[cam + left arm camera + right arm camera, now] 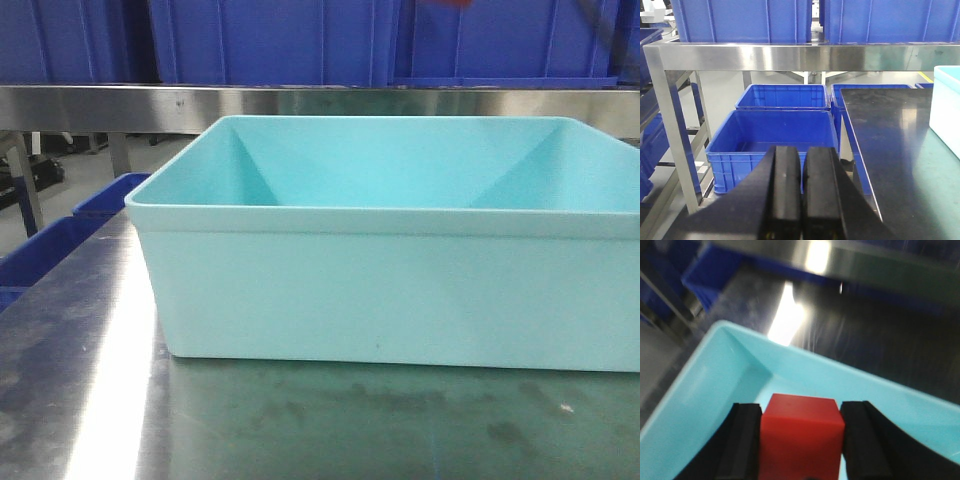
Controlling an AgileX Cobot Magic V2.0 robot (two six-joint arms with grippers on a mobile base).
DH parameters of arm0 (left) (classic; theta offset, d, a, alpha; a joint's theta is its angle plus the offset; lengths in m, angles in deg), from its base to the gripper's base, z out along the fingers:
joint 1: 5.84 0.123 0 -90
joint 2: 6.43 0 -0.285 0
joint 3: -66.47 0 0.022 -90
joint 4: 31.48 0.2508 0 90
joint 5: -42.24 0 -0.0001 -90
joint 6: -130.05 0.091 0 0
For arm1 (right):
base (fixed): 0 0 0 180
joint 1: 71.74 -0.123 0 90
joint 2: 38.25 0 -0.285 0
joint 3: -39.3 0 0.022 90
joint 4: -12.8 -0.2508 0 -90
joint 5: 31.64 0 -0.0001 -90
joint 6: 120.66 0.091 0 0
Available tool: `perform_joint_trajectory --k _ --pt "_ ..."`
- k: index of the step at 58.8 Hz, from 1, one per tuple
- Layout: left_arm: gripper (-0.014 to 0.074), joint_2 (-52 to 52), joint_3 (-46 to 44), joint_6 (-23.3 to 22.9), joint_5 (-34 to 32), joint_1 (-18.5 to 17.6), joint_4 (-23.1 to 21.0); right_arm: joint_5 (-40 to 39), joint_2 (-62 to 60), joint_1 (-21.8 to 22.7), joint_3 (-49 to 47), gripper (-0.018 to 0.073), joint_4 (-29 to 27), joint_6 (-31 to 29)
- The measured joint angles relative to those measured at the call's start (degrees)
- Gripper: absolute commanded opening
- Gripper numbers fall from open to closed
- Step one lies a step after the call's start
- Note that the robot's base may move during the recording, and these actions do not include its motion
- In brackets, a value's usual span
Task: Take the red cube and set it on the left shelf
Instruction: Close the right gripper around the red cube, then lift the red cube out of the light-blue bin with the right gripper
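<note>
Left gripper [803,155]: two thick matte-black fingers, flat inner faces, squared tips, flaring into a wider black base. Right gripper [802,412]: same black build, blocky pads, outer edges curving outward; view blurred.

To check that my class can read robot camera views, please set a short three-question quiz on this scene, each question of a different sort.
1. True or false: the left hand holds the red cube.
2. In the right wrist view, what lies under the cube? A. a blue crate B. a turquoise tub C. bare floor
3. Fill in: the crates on the shelf are ____.

Key: 1 false, the right hand grips it and the left is shut on nothing; 2 B; 3 blue.
</note>
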Motion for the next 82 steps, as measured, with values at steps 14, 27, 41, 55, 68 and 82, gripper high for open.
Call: perform_joint_trajectory --k 14,27,41,55,68,82 --pt "0.0102 0.0 0.0 0.0 0.0 0.0 0.0 -3.2 -13.9 0.0 7.0 0.0065 0.9 0.0" --pt "0.0102 0.0 0.0 0.0 0.0 0.0 0.0 -9.4 -26.8 0.0 19.9 0.0065 1.1 0.0" --pt "0.0102 0.0 0.0 0.0 0.0 0.0 0.0 -11.9 -38.7 2.1 31.9 0.0065 1.1 0.0" --pt "0.0102 0.0 0.0 0.0 0.0 0.0 0.0 -11.9 -48.3 8.3 40.2 0.0065 1.1 0.0" --pt "0.0102 0.0 0.0 0.0 0.0 0.0 0.0 -11.9 -52.5 9.7 44.1 0.0065 1.1 0.0" --pt "0.0102 0.0 0.0 0.0 0.0 0.0 0.0 -11.9 -52.7 9.7 44.5 0.0065 1.1 0.0"
